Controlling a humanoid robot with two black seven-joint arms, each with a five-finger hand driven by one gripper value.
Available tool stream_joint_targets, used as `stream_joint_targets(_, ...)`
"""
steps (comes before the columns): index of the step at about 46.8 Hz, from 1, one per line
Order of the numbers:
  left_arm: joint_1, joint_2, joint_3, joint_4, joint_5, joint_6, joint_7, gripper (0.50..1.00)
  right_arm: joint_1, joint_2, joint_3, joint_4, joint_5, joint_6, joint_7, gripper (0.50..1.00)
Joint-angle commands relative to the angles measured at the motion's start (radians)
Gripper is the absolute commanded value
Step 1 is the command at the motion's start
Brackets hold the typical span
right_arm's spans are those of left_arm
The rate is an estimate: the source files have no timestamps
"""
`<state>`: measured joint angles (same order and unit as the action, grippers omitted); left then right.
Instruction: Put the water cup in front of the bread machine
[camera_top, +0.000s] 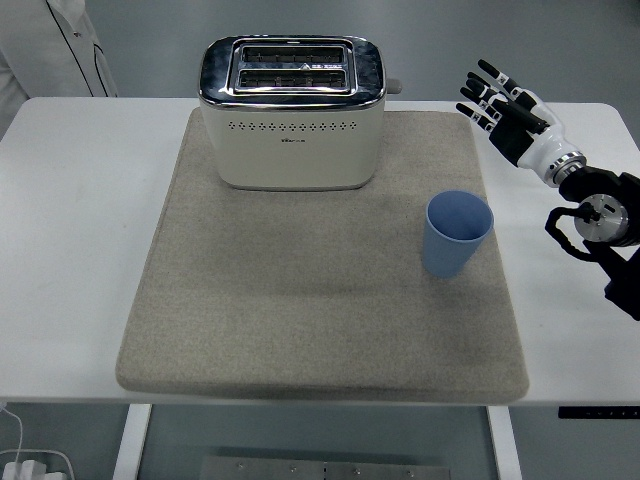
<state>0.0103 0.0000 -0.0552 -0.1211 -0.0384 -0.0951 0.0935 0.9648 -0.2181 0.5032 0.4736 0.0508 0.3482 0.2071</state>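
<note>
- The right hand (503, 105) is raised above the table's far right side, fingers spread and empty, well apart from the water cup (458, 234). No left arm shows in the view.
- The cup stands upright on the grey felt mat (250, 330), toward the mat's right edge, to the right of the toaster (292, 112) and nearer the table's front. It is not yet in front of the toaster; the bare stretch of mat below the toaster's cream face looks like the target.
- Risk, as I judge it: the cup is light and tall for its base, so a finger that strikes its rim or wall before the hand closes could tip it or push it off the mat toward the right.
- Risk: the wall tapers, wider at the rim than at the base. A loose grip high up could let it slide down through the fingers; a hard grip on thin plastic might flex it.
- Risk: carrying it leftward too low could drag the base on the felt and catch, or bring it against the toaster's front.
- I cannot tell whether it holds water; if it does, any tilt spills onto the mat.
- The cup is pale blue, matte, plain, handleless, with an open round mouth and a darker interior.
</note>
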Motion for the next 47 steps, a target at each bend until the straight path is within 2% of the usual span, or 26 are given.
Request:
stream_joint_targets(1,0.000,0.000,0.000,0.000,0.000,0.000,-0.001,1.000,0.000,-0.001,0.000,0.000,0.000,0.001,0.000,0.928)
stream_joint_targets(31,-0.003,0.000,0.001,-0.002,0.000,0.000,-0.001,1.000,-0.001,-0.027,-0.003,0.000,-0.014,0.021,0.000,0.928)
stream_joint_targets(47,-0.003,0.000,0.001,-0.002,0.000,0.000,-0.001,1.000,-0.006,-0.064,-0.006,0.000,-0.016,0.098,0.001,0.928)
